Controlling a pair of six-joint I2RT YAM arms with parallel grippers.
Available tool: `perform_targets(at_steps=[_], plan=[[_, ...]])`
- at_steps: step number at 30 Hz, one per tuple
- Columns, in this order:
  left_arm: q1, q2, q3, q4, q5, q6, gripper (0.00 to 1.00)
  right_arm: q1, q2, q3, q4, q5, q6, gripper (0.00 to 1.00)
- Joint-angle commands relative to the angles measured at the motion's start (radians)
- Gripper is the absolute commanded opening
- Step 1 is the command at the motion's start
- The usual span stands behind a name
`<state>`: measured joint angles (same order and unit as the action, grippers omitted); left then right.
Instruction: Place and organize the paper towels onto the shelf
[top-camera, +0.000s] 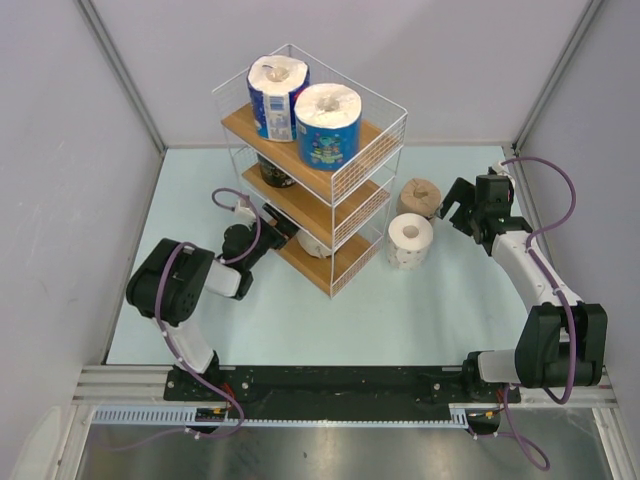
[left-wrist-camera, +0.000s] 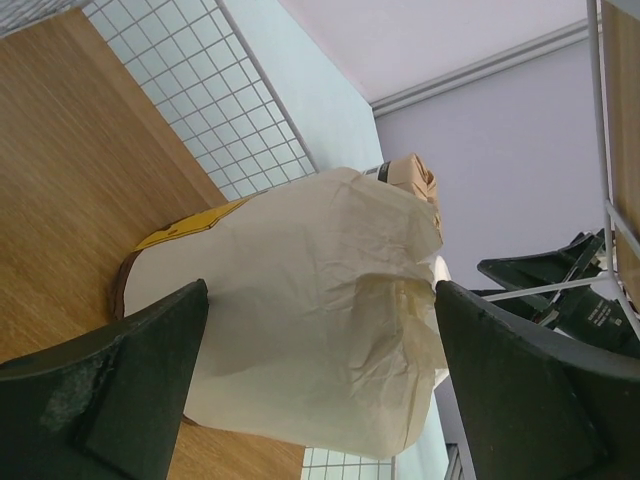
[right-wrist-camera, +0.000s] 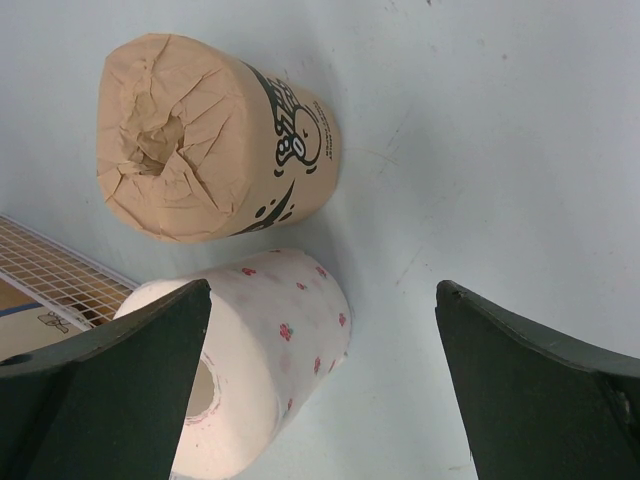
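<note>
Jaws spread wide both arms, nothing pinched. Pale counter (top-camera: 420, 310); three-tier wooden white-wire shelf (top-camera: 300, 188); cream paper-wrapped roll (left-wrist-camera: 300, 330) on its bottom board between left jaws. Tan-brown wrapped roll (right-wrist-camera: 215, 140), white dotted roll (right-wrist-camera: 260, 350) upright on counter, just left of right jaws; right arm nearer.

On the pale table (top-camera: 420, 320) are set the wire shelf (top-camera: 362, 172), a brown roll (top-camera: 419, 197) and a dotted white roll (top-camera: 410, 241). Two blue rolls (top-camera: 276, 95) are carried on its top board, a dark roll (top-camera: 275, 172) on the middle, and a cream roll (left-wrist-camera: 310, 320) on the bottom.
</note>
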<state>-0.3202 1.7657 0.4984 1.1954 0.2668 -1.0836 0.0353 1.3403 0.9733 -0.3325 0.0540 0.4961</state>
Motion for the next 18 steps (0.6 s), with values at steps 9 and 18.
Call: perform_targets(at_steps=[9,18], plan=[[0.032,-0.276,-0.098,-0.074,-0.050,0.007,1.00,-0.002,-0.012,0.039,0.012,-0.008,-0.013,1.00],[0.035,-0.607,-0.211,-0.387,-0.104,0.108,1.00,-0.003,0.033,0.039,0.096,-0.042,0.018,1.00]])
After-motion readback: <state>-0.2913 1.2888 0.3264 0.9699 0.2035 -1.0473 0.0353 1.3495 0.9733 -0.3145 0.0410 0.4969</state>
